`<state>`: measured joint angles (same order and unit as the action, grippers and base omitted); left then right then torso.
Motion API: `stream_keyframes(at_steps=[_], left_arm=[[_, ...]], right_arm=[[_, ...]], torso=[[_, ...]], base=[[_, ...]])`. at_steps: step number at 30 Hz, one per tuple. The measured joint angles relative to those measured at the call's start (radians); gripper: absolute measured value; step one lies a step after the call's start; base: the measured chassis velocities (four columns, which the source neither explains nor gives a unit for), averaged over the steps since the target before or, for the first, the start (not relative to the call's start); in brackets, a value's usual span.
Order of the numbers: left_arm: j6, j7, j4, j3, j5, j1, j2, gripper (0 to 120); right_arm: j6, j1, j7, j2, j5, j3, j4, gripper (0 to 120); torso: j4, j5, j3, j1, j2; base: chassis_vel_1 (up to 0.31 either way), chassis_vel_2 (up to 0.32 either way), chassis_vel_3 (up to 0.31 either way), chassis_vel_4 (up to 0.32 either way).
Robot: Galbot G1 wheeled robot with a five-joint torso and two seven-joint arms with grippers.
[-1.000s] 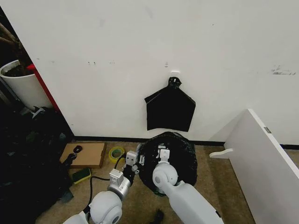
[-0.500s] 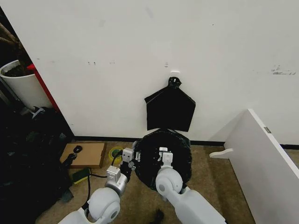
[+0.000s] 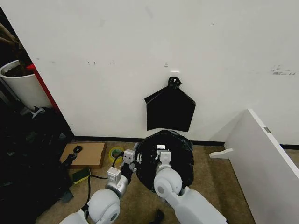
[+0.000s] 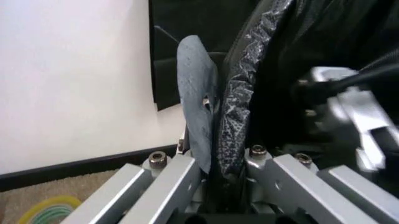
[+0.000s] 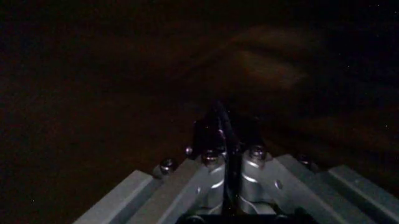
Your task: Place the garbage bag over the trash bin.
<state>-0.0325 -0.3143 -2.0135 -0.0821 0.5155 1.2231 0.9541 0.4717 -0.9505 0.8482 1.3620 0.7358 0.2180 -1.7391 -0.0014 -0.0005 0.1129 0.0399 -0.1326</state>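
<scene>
The garbage bag (image 3: 180, 156) is a glossy, crinkled black mass on the floor near the wall, between my two arms. My left gripper (image 3: 128, 157) is at its left edge. In the left wrist view the left gripper (image 4: 215, 140) is shut on a fold of the bag's film (image 4: 240, 112), pressed against a blue-grey pad (image 4: 194, 116). My right gripper (image 3: 163, 156) is down inside the bag's open mouth. In the right wrist view the right gripper (image 5: 221, 133) has its fingers pressed together in the dark of the bag. The trash bin is hidden under the bag.
A flat black bag bundle (image 3: 170, 110) hangs on the wall just beyond. A white panel (image 3: 261, 158) leans at the right. At the left are a cardboard box (image 3: 86, 154), a tape roll (image 3: 116, 152), a green sponge (image 3: 81, 175), dark clutter and a white plant pot (image 3: 21, 84).
My right gripper has risen, while the left gripper and the bag have stayed about where they were. Most of that shift came in the first half second.
</scene>
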Motion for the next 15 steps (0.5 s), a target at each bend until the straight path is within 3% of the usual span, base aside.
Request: stream_keyframes(at_steps=[15], left_arm=[[-0.003, 0.017, -0.031, -0.008, 0.008, 0.011, -0.005, 1]], right_arm=[[-0.037, 0.033, -0.027, -0.012, -0.023, -0.033, 0.112, 0]], torso=[[-0.0001, 0.0001, 0.000, 0.000, 0.000]], base=[[0.000, 0.000, 0.000, 0.000]])
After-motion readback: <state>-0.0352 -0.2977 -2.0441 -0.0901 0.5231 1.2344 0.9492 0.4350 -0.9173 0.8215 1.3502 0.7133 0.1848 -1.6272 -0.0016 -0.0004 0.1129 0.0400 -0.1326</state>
